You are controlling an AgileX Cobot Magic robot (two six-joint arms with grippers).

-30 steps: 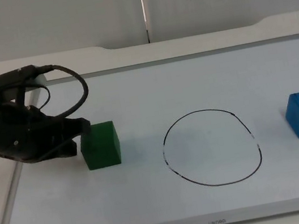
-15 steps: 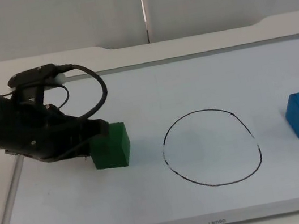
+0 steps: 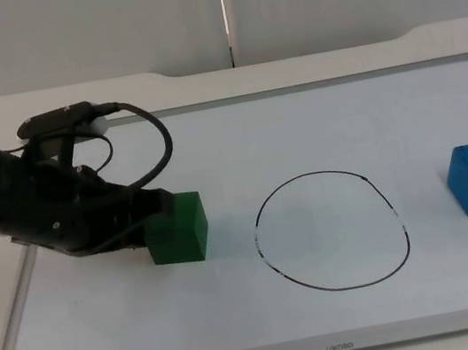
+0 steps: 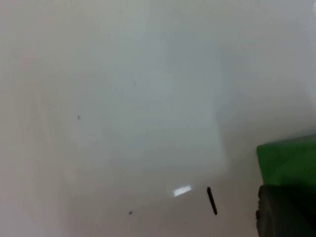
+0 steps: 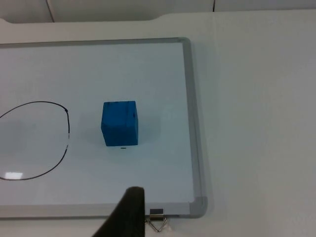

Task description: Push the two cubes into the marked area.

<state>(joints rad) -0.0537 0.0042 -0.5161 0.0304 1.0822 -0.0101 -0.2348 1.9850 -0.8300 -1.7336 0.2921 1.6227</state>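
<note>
My left pincer (image 3: pixel 153 220) presses the green cube (image 3: pixel 178 229) (finger spread: can't tell). Off-centre, it could swivel past the circle (image 3: pixel 330 230).

I work in what looks like a lab or test bench: a framed whiteboard (image 3: pixel 298 128) lies flat on my white table (image 5: pixel 256 98), with grey partition panels (image 3: pixel 101 26) across the frame's top
</note>
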